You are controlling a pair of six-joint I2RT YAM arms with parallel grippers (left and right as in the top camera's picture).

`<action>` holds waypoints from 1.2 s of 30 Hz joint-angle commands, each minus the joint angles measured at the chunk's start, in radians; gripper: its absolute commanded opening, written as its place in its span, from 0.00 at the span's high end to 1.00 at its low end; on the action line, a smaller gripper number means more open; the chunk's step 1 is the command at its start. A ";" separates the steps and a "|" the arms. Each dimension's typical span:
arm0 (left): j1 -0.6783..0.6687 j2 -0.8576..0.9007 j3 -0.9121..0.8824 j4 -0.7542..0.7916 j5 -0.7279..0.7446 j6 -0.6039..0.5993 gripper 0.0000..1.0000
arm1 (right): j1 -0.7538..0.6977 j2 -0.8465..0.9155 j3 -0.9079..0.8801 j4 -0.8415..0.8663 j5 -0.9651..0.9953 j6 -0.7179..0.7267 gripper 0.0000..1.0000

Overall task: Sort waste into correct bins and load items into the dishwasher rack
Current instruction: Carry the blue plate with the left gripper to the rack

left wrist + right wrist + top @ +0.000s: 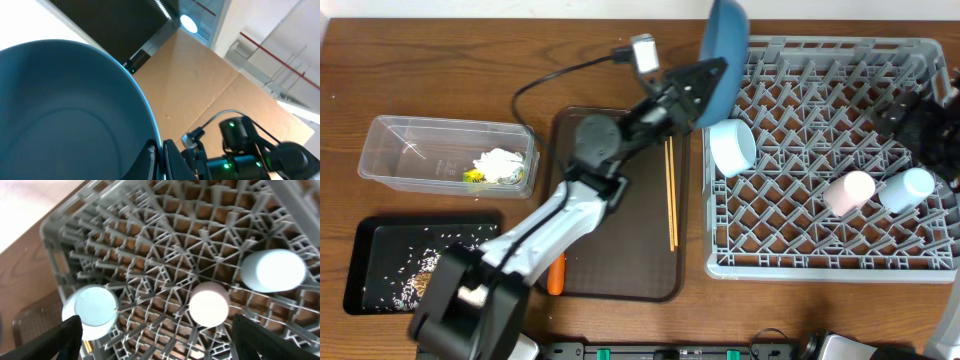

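Note:
My left gripper [705,85] is shut on the rim of the large blue plate [725,40], holding it on edge above the back left corner of the grey dishwasher rack [920,262]. The left wrist view shows the jaws [161,160] pinching the plate [65,110]. The pale blue bowl [732,146], pink cup [849,192] and light-blue cup [907,188] stand in the rack. My right gripper [912,118] is open and empty above the rack; its view [157,340] shows the bowl [92,311], pink cup [209,305] and light-blue cup [272,270] below.
The chopsticks [671,190] lie on the dark brown tray [620,280]; the carrot [556,272] is at its front left edge. The clear tub [430,135] holds tissue [500,162] and a wrapper [474,177]. The black tray [370,240] holds rice [425,258] and a brown lump [415,288].

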 commanded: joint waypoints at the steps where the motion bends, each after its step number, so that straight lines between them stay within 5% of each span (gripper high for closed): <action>1: -0.055 0.050 0.103 0.026 -0.075 -0.053 0.94 | -0.030 -0.013 0.002 -0.006 0.017 0.027 0.12; 5: -0.101 0.121 0.173 0.026 -0.097 -0.069 0.94 | -0.057 -0.013 0.002 -0.006 0.018 0.027 0.11; 20: -0.171 0.324 0.291 0.027 -0.297 -0.459 0.93 | -0.115 -0.013 0.002 -0.011 0.032 0.049 0.11; 36: -0.190 0.435 0.291 0.063 -0.294 -0.592 0.94 | -0.115 -0.013 0.002 -0.019 0.032 0.049 0.11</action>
